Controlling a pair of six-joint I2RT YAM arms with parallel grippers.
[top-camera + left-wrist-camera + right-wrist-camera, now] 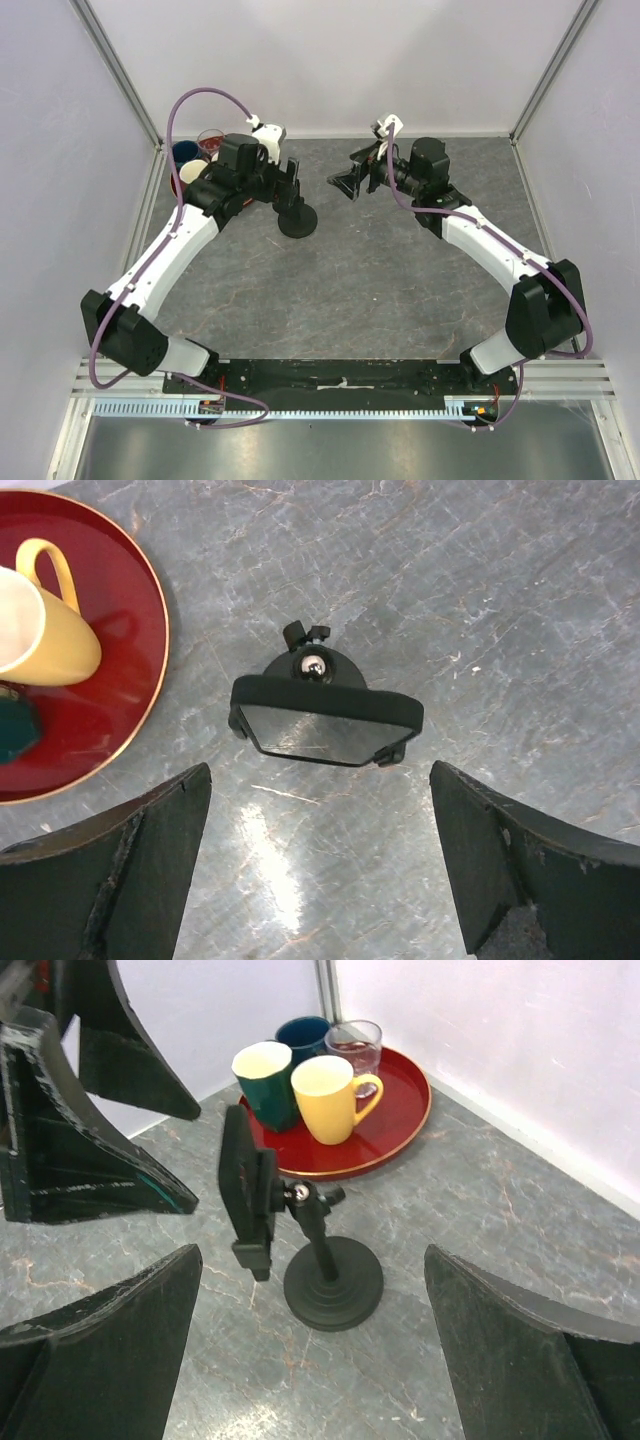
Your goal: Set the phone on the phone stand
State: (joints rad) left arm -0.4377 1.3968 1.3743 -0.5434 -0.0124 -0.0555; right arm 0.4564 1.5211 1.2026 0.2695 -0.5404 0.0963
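The phone [325,725], a flat black slab with a glossy face, sits clamped in the bracket of the phone stand [333,1285]. In the right wrist view the phone [240,1185] stands edge-on above the stand's round base. The stand's base [298,222] shows in the top view, where I cannot make out the phone. My left gripper [293,183] hovers just above the stand, open and empty [320,772], and touches nothing. My right gripper [345,175] is open and empty to the right of the stand, facing it [312,1252].
A red tray [400,1110] at the back left corner holds a yellow mug [325,1100], a green mug [262,1085], a blue mug [303,1035] and a glass [355,1045]. The tray [110,680] lies close to the stand. White walls enclose the table.
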